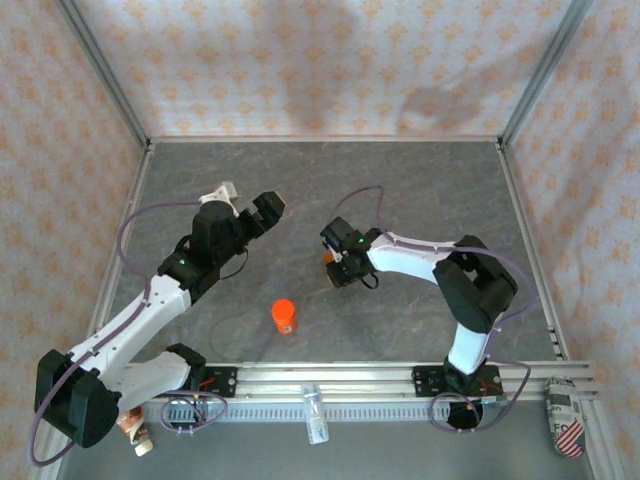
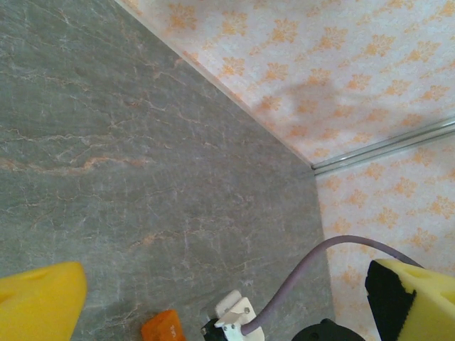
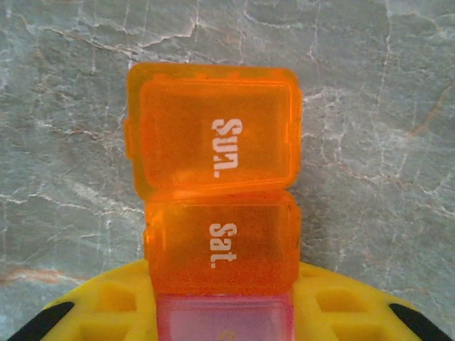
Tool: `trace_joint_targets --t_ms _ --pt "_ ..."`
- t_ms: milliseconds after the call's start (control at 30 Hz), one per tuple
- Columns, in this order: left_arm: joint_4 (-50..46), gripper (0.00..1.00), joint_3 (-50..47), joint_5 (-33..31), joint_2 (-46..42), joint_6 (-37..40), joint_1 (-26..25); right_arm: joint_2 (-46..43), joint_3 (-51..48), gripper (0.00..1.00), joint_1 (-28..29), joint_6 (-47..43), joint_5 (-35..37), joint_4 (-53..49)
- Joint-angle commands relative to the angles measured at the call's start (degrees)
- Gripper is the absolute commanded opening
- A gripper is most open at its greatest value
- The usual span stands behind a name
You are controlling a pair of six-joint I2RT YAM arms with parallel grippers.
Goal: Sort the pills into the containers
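The containers [image 3: 213,234] are a small translucent strip: two orange compartments marked "Sun." and "Sat." and a pink one at the near end. My right gripper [image 3: 224,316] is shut on the pink end, its yellow fingers [image 3: 341,305] on either side, and the strip sits over the grey table. From above, the right gripper [image 1: 338,268] is at the table's middle with the containers [image 1: 329,258] in it. My left gripper [image 1: 250,198] is open to the left of it, holding nothing. In the left wrist view the left gripper [image 2: 224,284] spans bare table, with the containers [image 2: 163,327] at the bottom edge. The pills are out of view.
An upright orange bottle [image 1: 284,316] with an orange-red cap stands near the front middle. A small clear bottle [image 1: 315,410] lies on the front rail, and a patterned can [image 1: 565,425] sits at the front right. Patterned walls [image 1: 330,60] close in the table.
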Motion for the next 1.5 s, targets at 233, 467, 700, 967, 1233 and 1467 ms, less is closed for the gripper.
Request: trace_joint_targets --t_ms 233,467,700,967,1233,1467 --pt "-1.6 1.00 1.2 0.1 -0.2 2.0 0.4 -1.1 0.8 0.72 1.0 0.5 5.1 -2.0" --pt "-1.6 1.00 2.5 0.2 0.7 3.2 0.4 -2.3 -0.2 0.74 0.8 2.2 11.2 -5.7" --pt "-2.5 1.00 4.3 0.9 1.6 4.9 0.6 -3.6 -0.6 0.74 -2.3 2.9 13.2 -7.2" --pt "-4.5 1.00 6.4 2.2 3.3 7.9 0.8 -0.4 3.7 0.74 -5.2 4.3 15.5 -9.1" --pt "-17.5 1.00 16.3 4.1 8.6 25.7 1.3 -9.8 1.0 0.75 -6.5 8.4 11.4 -11.3" --pt "-34.6 0.99 27.5 6.3 19.2 45.7 0.3 -12.2 0.7 0.79 -14.0 15.6 -1.3 -8.7"
